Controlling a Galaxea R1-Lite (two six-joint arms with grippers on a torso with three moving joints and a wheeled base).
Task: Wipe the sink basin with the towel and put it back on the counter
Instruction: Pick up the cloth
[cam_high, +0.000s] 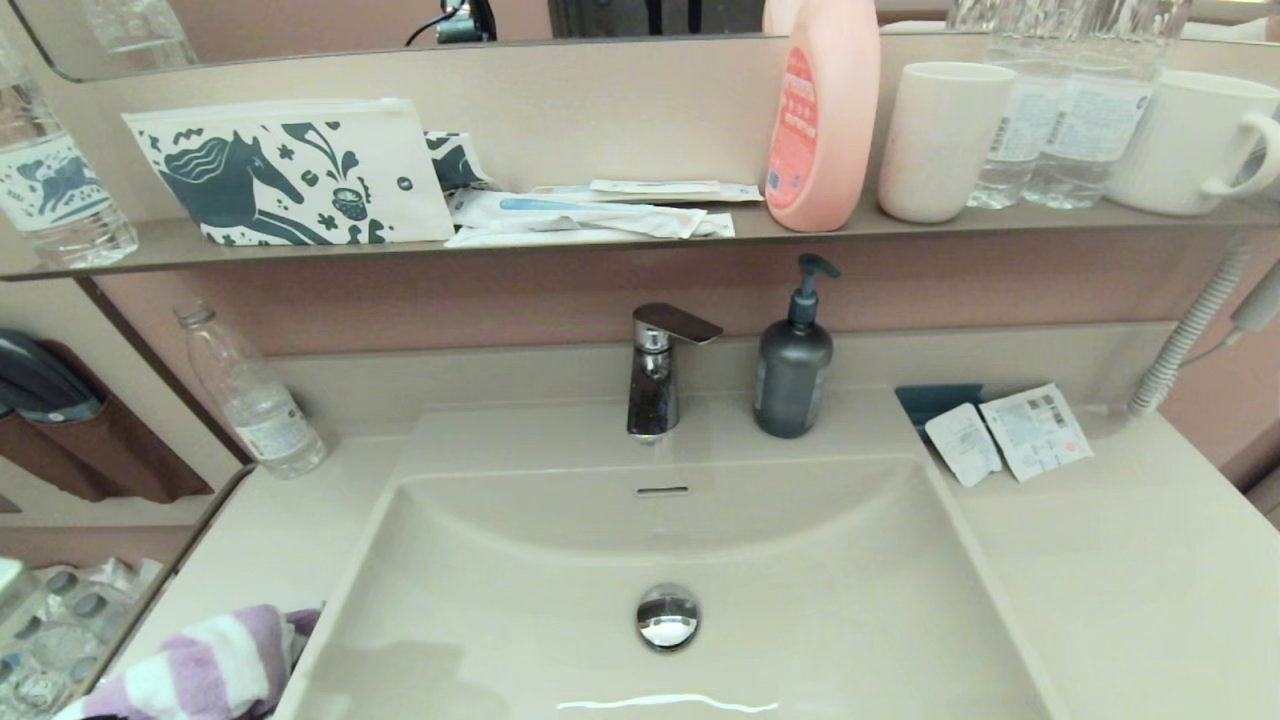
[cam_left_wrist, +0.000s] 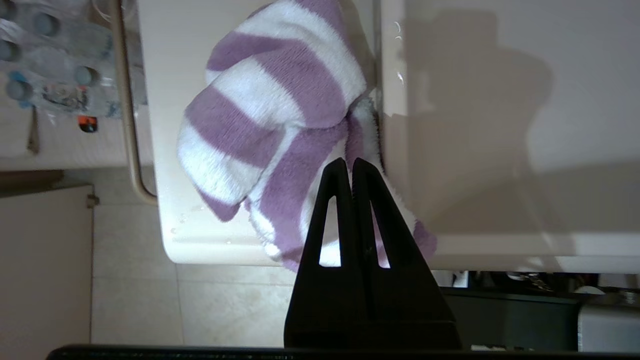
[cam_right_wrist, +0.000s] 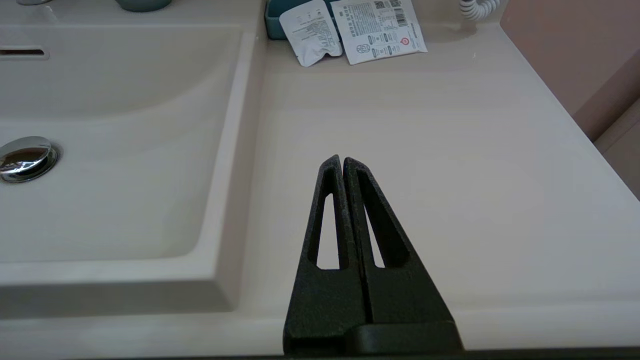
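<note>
The purple-and-white striped towel (cam_high: 200, 670) lies bunched on the counter (cam_high: 1130, 580) at the near left corner, against the sink basin's (cam_high: 850, 600) left rim. In the left wrist view my left gripper (cam_left_wrist: 350, 162) hovers over the towel's (cam_left_wrist: 270, 110) near edge, shut, with no cloth seen between its tips. The basin holds a chrome drain plug (cam_high: 667, 617) and an overflow slot (cam_high: 662, 491). My right gripper (cam_right_wrist: 342, 160) is shut and empty above the bare counter (cam_right_wrist: 425, 150) right of the basin (cam_right_wrist: 100, 200). Neither gripper shows in the head view.
A faucet (cam_high: 655, 370) and dark soap dispenser (cam_high: 793, 360) stand behind the basin. Two sachets (cam_high: 1005, 435) lie at the back right, a water bottle (cam_high: 250, 395) at the back left. The shelf above carries a horse-print pouch (cam_high: 290, 170), a pink bottle (cam_high: 822, 110) and cups.
</note>
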